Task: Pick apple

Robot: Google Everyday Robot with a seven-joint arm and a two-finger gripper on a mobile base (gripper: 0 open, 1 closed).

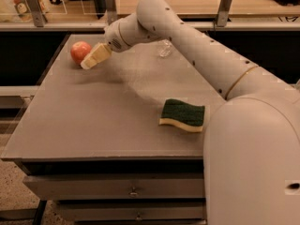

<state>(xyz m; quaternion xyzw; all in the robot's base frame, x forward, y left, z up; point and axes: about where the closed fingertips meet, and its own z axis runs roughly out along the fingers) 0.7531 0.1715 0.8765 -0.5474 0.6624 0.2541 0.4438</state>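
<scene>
The apple (79,52) is round and red-pink with paler patches. It sits on the grey table (93,116) near the far left corner. My gripper (90,60) reaches in from the right on a long white arm. Its cream fingers point down-left and their tips are right beside the apple's right side, just above the table top. I cannot see contact with the apple.
A green sponge with a yellow underside (183,115) lies on the right part of the table. A clear plastic bottle (164,48) lies at the far edge behind my arm. A counter with metal posts runs behind the table. Drawers sit below the front edge.
</scene>
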